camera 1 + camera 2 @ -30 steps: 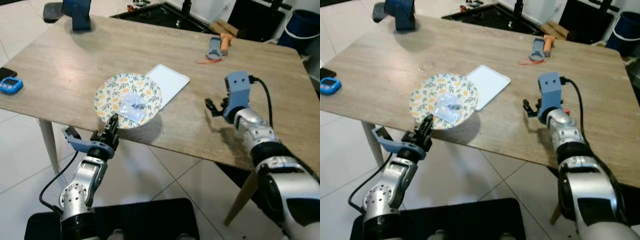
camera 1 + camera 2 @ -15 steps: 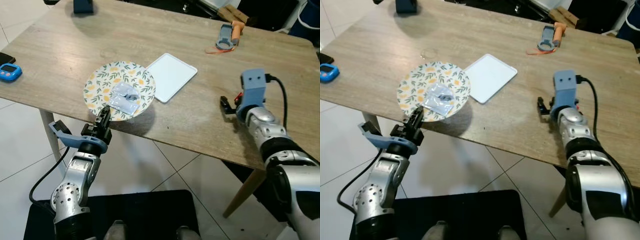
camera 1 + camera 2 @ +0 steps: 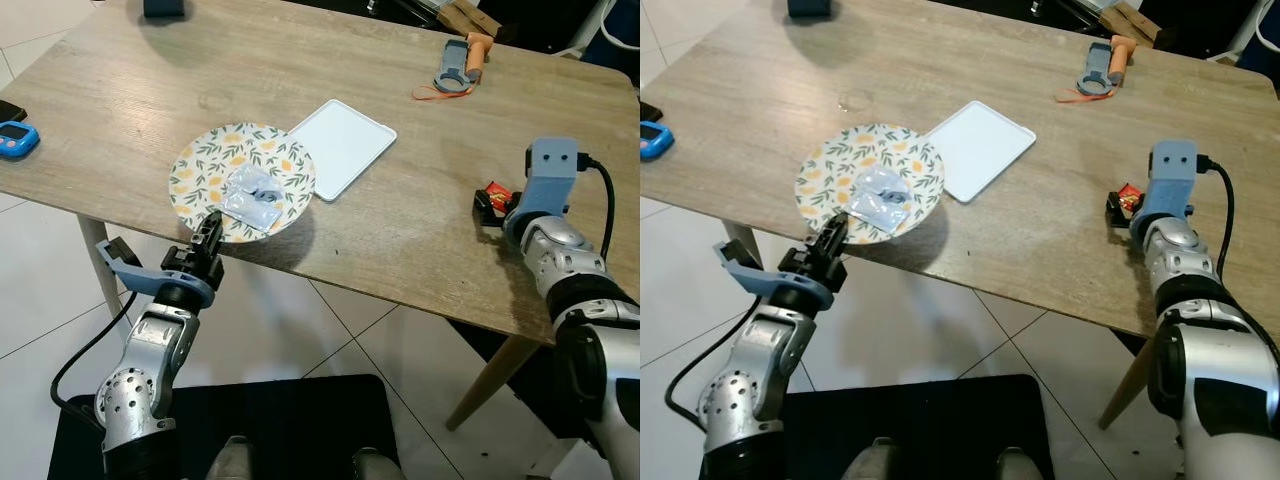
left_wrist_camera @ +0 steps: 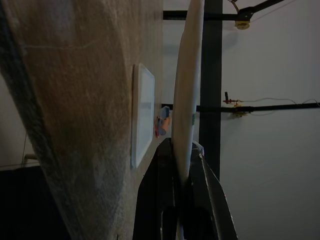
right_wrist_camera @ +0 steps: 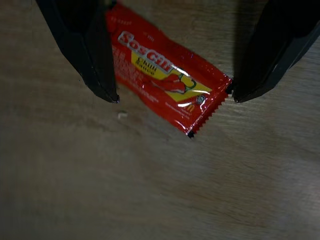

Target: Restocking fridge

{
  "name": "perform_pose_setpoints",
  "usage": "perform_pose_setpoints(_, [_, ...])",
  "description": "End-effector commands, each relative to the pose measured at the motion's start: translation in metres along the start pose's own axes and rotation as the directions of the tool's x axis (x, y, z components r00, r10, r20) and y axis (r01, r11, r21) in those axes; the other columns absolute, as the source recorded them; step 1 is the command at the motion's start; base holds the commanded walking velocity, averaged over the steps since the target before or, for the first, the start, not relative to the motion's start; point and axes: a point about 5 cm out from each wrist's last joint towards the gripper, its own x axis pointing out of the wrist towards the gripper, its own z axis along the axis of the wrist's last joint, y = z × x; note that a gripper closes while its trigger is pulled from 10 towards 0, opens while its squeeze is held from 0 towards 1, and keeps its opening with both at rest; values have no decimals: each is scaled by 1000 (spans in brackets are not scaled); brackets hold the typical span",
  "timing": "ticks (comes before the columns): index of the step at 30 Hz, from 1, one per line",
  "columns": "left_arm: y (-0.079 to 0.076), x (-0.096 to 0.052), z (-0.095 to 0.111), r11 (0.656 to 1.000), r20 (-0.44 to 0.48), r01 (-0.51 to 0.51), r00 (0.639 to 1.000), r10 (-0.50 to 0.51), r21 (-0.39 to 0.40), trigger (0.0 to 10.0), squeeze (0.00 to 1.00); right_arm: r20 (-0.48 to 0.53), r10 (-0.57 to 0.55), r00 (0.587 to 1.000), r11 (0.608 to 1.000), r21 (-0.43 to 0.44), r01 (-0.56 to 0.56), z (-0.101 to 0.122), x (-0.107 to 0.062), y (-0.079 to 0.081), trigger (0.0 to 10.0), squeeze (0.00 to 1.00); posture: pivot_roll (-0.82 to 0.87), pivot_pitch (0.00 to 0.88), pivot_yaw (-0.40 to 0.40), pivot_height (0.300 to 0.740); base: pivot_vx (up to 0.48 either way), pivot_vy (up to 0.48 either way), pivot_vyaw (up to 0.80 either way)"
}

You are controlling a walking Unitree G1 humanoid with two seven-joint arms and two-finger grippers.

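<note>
A round floral plate is held up above the near edge of the wooden table, with a clear plastic packet on it. My left gripper is shut on the plate's near rim. A red chili sauce sachet lies flat on the table at the right, also seen as a red sachet. My right gripper stands open over it, one finger on each side.
A white rectangular tray lies right behind the plate. A blue-grey tool with an orange handle sits at the far right. A blue device lies at the left edge, and a dark blue object at the far side.
The camera has shifted. My right gripper has moved to the right and now straddles the red sachet. My left gripper keeps hold of the plate's rim.
</note>
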Motion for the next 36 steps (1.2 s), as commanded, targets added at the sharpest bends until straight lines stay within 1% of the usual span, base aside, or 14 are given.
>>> perform_pose_setpoints(1, [31, -29, -26, 982, 14, -114, 993, 118, -153, 10000, 0, -177, -27, 984, 998, 48, 36, -37, -6, -14, 10000, 0, 70, 349, -6, 740, 0, 0, 0])
perform_pose_setpoints(2, [31, -29, -26, 982, 14, -114, 993, 118, -153, 10000, 0, -177, -27, 984, 998, 48, 36, -37, -6, -14, 10000, 0, 70, 349, -6, 740, 0, 0, 0])
perform_pose_setpoints(4, [31, -29, -26, 982, 11, -114, 993, 117, -151, 10000, 0, -204, -21, 979, 998, 62, 34, -41, -7, -16, 3765, 0, 69, 345, -4, 740, 0, 0, 0])
perform_pose_setpoints(5, [31, -29, -25, 982, 10, -115, 993, 118, -151, 10000, 0, -209, -19, 978, 998, 62, 32, -42, -7, -16, 3765, 0, 69, 345, -4, 740, 0, 0, 0])
perform_pose_setpoints(6, [31, -29, -25, 982, 9, -115, 993, 117, -150, 10000, 0, -215, -9, 977, 998, 66, 24, -42, -7, -16, 0, 0, 66, 341, -3, 740, 0, 0, 0])
perform_pose_setpoints(19, [30, -22, -25, 983, -2, -102, 995, 103, -150, 10000, 0, -208, 70, 976, 992, 116, -47, -33, -6, -9, 0, 0, 57, 310, -2, 740, 0, 0, 0])
perform_pose_setpoints(20, [30, -21, -25, 984, -3, -98, 995, 99, -149, 10000, 0, -168, 105, 980, 985, 151, -80, -25, -5, -6, 1882, 0, 56, 308, -1, 740, 0, 0, 0])
perform_pose_setpoints(21, [30, -20, -25, 984, -3, -98, 995, 98, -149, 10000, 0, -143, 125, 982, 980, 169, -100, -20, -4, -5, 2824, 0, 53, 305, -1, 740, 0, 0, 0])
perform_pose_setpoints(23, [30, -20, -25, 984, -3, -98, 995, 98, -149, 10000, 0, -143, 125, 982, 980, 169, -100, -20, -4, -5, 2824, 0, 53, 305, -1, 740, 0, 0, 0])
perform_pose_setpoints(24, [30, -20, -26, 984, -4, -96, 995, 97, -150, 10000, 0, -106, 149, 983, 973, 194, -126, -14, -3, -3, 3725, 0, 52, 303, -1, 740, 0, 0, 0])
perform_pose_setpoints(25, [31, -19, -26, 984, -5, -95, 995, 96, -151, 10000, 0, -59, 186, 981, 962, 216, -169, -6, -3, -2, 8039, 0, 47, 299, 0, 740, 0, 0, 0])
perform_pose_setpoints(26, [31, -18, -26, 984, -7, -92, 996, 92, -153, 10000, 0, -11, 226, 974, 947, 234, -218, 3, -3, 0, 9608, 0, 47, 299, 0, 740, 0, 0, 0])
perform_pose_setpoints(34, [32, -13, -29, 984, -19, -85, 996, 83, -159, 10000, 0, 130, 346, 929, 902, 225, -367, 29, -7, 0, 10000, 0, 31, 285, 2, 740, 0, 0, 0])
perform_pose_setpoints(36, [32, -11, -31, 983, -25, -81, 997, 78, -163, 10000, 0, 204, 433, 878, 861, 197, -470, 40, -11, 2, 10000, 0, 29, 282, 2, 740, 0, 0, 0])
